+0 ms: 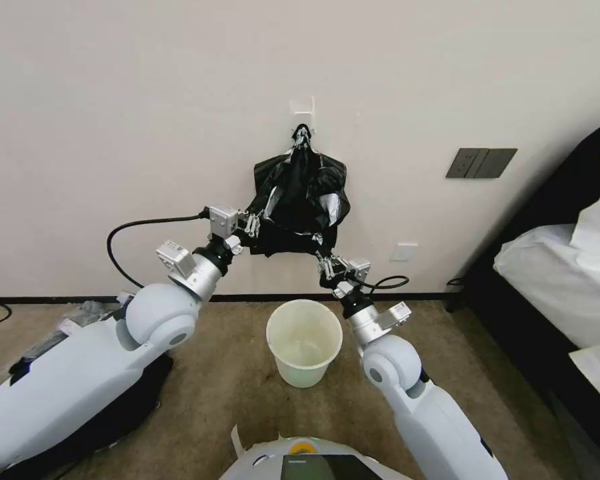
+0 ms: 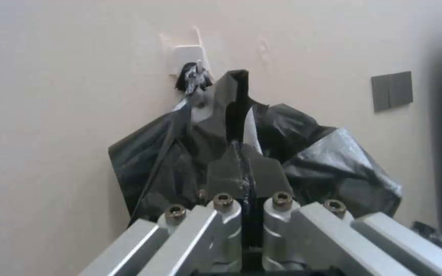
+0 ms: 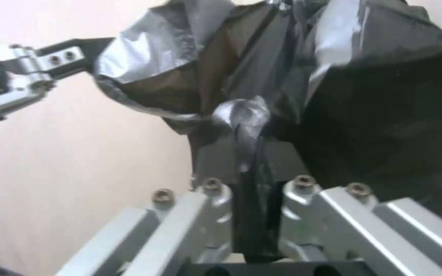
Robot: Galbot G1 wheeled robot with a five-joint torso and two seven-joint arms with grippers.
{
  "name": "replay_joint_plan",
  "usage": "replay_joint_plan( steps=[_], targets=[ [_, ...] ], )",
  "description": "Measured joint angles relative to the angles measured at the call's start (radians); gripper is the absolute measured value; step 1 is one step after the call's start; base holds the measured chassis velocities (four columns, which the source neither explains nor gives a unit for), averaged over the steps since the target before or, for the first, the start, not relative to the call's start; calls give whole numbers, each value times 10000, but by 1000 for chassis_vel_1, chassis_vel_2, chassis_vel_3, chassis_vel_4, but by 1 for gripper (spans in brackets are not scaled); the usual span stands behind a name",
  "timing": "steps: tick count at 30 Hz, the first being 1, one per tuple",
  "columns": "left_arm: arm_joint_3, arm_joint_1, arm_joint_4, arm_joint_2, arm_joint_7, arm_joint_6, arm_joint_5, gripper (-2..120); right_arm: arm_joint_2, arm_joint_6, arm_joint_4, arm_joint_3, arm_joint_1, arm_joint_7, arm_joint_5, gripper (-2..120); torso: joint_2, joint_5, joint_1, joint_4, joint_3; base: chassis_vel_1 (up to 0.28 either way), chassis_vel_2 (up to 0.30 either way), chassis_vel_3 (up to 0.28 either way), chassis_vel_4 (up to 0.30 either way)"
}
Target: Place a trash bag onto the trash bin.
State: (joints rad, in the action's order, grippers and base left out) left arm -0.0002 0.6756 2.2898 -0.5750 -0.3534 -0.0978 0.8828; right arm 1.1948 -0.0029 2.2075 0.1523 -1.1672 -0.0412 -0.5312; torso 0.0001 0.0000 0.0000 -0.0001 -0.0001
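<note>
The trash bag (image 1: pixel 288 241) is glossy black plastic with grey sheen. It hangs low in a bunch of black plastic (image 1: pixel 300 183) on a wall hook, and I cannot tell where it parts from the bunch. My left gripper (image 1: pixel 255 225) is shut on the bag's left lower edge; in the left wrist view its gripper (image 2: pixel 241 155) pinches a fold. At the right lower corner, my right gripper (image 1: pixel 323 261) is slightly open around a twisted strand (image 3: pixel 241 115). The white trash bin (image 1: pixel 301 370) stands open on the carpet directly below.
The white hook (image 1: pixel 302 109) is stuck to the wall above. Dark switch plates (image 1: pixel 480 163) and a socket (image 1: pixel 404 252) are on the wall at right. A bed with white bedding (image 1: pixel 560 267) fills the right side. Floor clutter (image 1: pixel 80 317) lies at left.
</note>
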Motion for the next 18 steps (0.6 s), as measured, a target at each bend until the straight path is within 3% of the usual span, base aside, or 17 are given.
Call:
replay_joint_plan(
  steps=[6,7,8,11,14,15,18],
  targets=[
    [62,-96,-145,-220,-27,-26,-45,0,-780,-456,964,615,-773,-79,-340,41,0,1,0,-1,0,0,0,0,0],
    [62,-96,-145,-220,-27,-26,-45,0,-780,-456,964,615,-773,-79,-340,41,0,1,0,-1,0,0,0,0,0],
    [68,-86,-183,-266,-31,-29,-79,0,-1048,-702,1286,901,-890,-288,-516,50,0,2,0,-3,0,0,0,0,0],
    [83,-49,-232,-330,-32,-30,-131,0,-1487,-1476,1802,1308,-745,-951,-1059,60,0,3,0,-3,0,0,0,0,0],
    [93,34,-266,-423,-23,-38,-261,0,-2629,-3810,2489,1928,286,-2392,-2313,76,0,3,0,-1,1,0,0,0,0],
    [93,34,-266,-423,-23,-38,-261,0,-2629,-3810,2489,1928,286,-2392,-2313,76,0,3,0,-1,1,0,0,0,0],
    [93,168,-273,-523,-10,-41,-358,0,-3690,-4595,2415,1700,1859,-2947,-3388,90,0,2,0,0,1,0,0,0,0]
  ],
)
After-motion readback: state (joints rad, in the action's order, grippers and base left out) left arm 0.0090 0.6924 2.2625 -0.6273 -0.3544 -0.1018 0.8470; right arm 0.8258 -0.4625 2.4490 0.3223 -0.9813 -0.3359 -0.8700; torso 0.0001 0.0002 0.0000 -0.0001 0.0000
